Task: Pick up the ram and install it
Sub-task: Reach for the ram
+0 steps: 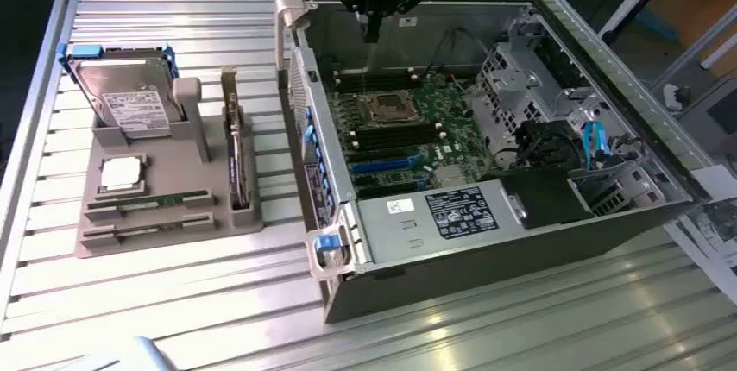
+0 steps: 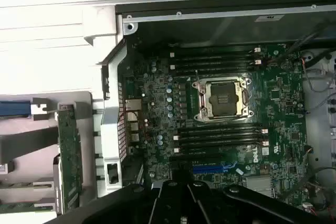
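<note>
The ram [image 1: 152, 202] lies on its long edge in a groove at the near end of the grey holder [image 1: 173, 237]. The holder sits on the slatted worktop [image 1: 173, 319] at the exterior view's left, close beside the open computer case [image 1: 519, 242]. A second stick [image 1: 148, 227] of the same kind sits in the groove just nearer. The upright expansion card [image 1: 236, 160] stands just to their right and the hard drive [image 1: 127, 99] is at the far end.

The gripper [image 1: 371, 30] hangs over the far side of the case, above the motherboard [image 1: 455, 142] and its dark memory slots [image 1: 398, 138]. It is nowhere near the ram, and it is shut.

I judge the stick to be very light, stiff along its length and thin enough to snap or twist if levered. Its chips and the contact edge down in the groove should not be pinched. The best hold is probably across the two flat faces near the middle of the upper long edge, so that it lifts straight out without tilting. The bare board faces may be slippery, so a firm, square squeeze suits it better than a corner grip.
</note>
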`<action>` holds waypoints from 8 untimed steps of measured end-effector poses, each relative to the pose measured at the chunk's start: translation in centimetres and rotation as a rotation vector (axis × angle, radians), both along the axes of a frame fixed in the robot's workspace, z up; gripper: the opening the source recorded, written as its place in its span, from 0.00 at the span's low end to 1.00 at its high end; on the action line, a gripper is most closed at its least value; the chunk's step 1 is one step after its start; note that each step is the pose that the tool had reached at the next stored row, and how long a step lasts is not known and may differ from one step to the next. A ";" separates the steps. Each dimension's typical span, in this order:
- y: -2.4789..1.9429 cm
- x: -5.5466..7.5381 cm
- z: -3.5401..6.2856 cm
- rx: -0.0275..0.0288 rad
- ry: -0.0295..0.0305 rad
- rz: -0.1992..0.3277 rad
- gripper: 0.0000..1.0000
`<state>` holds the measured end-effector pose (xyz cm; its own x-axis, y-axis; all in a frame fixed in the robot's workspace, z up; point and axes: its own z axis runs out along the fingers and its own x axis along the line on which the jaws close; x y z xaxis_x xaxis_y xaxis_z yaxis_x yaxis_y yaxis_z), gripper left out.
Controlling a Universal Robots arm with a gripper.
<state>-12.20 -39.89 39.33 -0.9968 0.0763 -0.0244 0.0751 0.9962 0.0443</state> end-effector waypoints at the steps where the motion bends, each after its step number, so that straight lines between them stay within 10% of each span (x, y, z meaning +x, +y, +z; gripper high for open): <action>1: 0.00 -1.1 0.00 0.0000 0.0000 0.000 0.11; 8: 0.01 -6.3 -0.02 0.0000 0.0000 0.000 0.11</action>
